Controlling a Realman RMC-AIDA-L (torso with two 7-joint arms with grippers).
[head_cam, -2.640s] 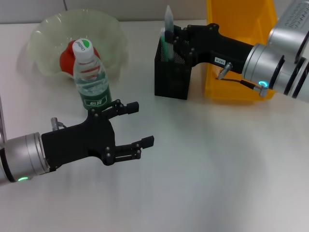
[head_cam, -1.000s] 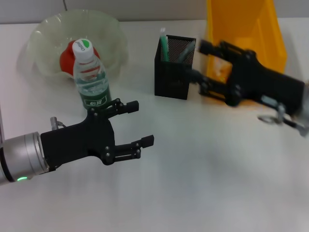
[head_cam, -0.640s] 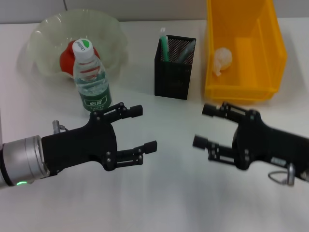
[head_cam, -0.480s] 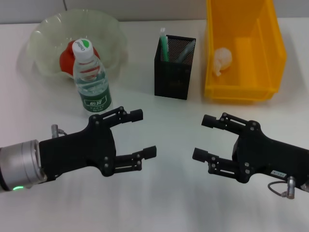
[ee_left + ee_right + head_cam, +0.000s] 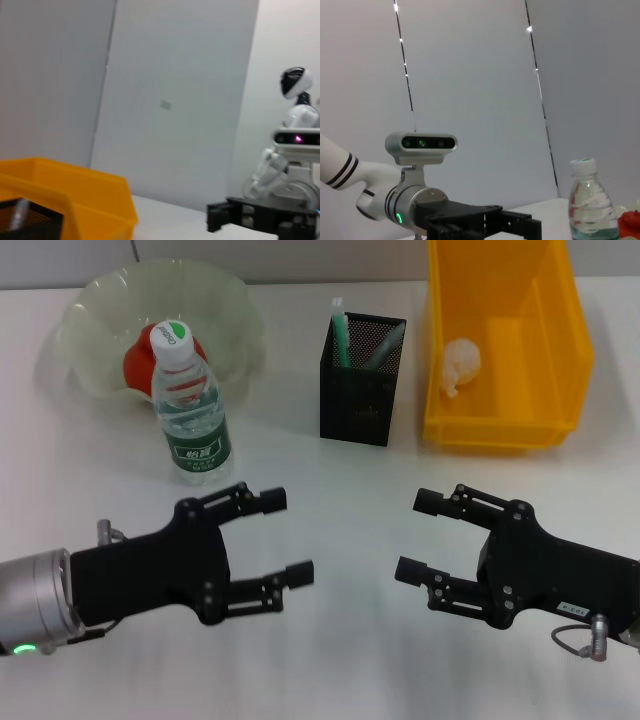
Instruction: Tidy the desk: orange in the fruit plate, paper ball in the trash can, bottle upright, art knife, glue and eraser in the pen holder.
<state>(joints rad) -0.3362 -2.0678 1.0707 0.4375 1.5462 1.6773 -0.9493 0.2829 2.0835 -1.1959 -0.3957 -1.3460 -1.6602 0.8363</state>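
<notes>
Orange (image 5: 140,358) in fruit plate (image 5: 95,300) | paper ball (image 5: 461,363) in trash can (image 5: 556,335) | bottle (image 5: 190,405) upright | pen holder (image 5: 361,380) filled, eraser unseen | my left claw (image 5: 279,538) and right claw (image 5: 412,537) spread, empty

Brightness: the head view is evenly and brightly lit.
Shadows: soft, faint shadows are cast on the white table (image 5: 330,660) beside the bottle (image 5: 194,410) and pen holder (image 5: 360,380).
Glare: thin bright streaks are seen on the wall seams in the right wrist view.
Focus: the left wrist view is rendered soft and hazy throughout.
</notes>
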